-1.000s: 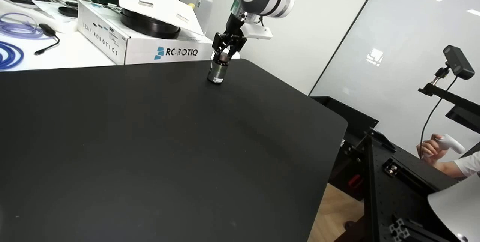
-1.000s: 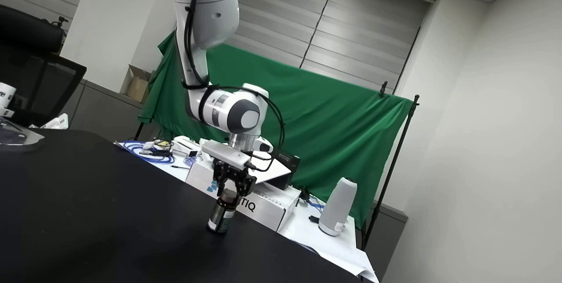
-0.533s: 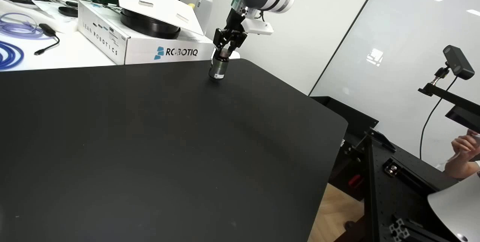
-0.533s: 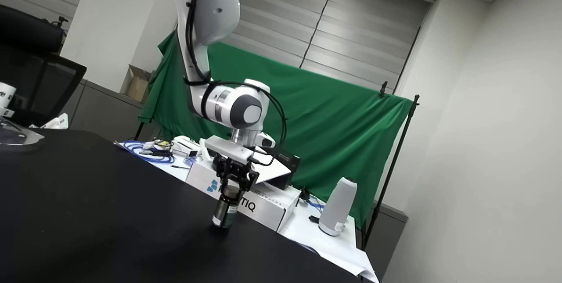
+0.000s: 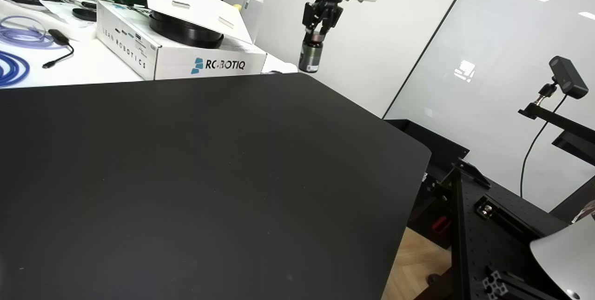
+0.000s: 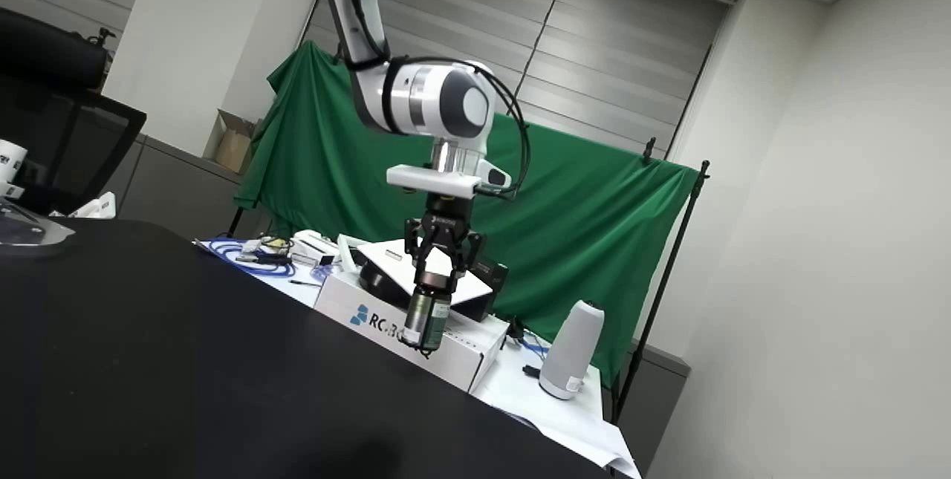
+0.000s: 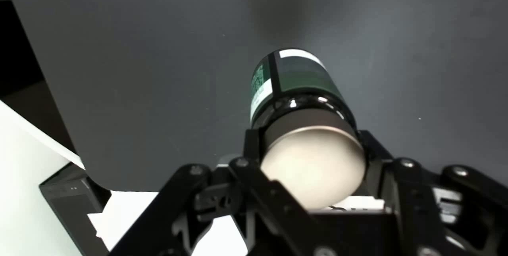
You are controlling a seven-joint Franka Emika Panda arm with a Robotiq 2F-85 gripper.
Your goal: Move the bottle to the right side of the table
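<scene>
- Your fingers (image 7: 375, 145) hold the bottle (image 6: 427, 321) by its cap (image 7: 313, 164), with one on each side.
- The bottle is up in the air, off the desk (image 5: 209, 174), with its cap at the top and its bottom hanging down.
- In an exterior view, you see it by the far corner of the desk, its bottom just above the edge in the picture.
- In the wrist view, you look past the pale top of the cap at the dark bottle, and the black desk is behind it. Its label has green and white bits.
- You can see a soft dark shadow (image 6: 356, 458) on the desk, higher in the wrist view than the bottle.
- Your arm (image 6: 405, 96) is white and grey and comes down from the top.
- Past the desk, you see a white box (image 5: 181, 63) with ROBOTIQ on it.
- On that box sits a black round thing (image 5: 181, 32), and a white board (image 5: 202, 7) slants over it.
- A green cloth (image 6: 594, 189) hangs at the back.
</scene>
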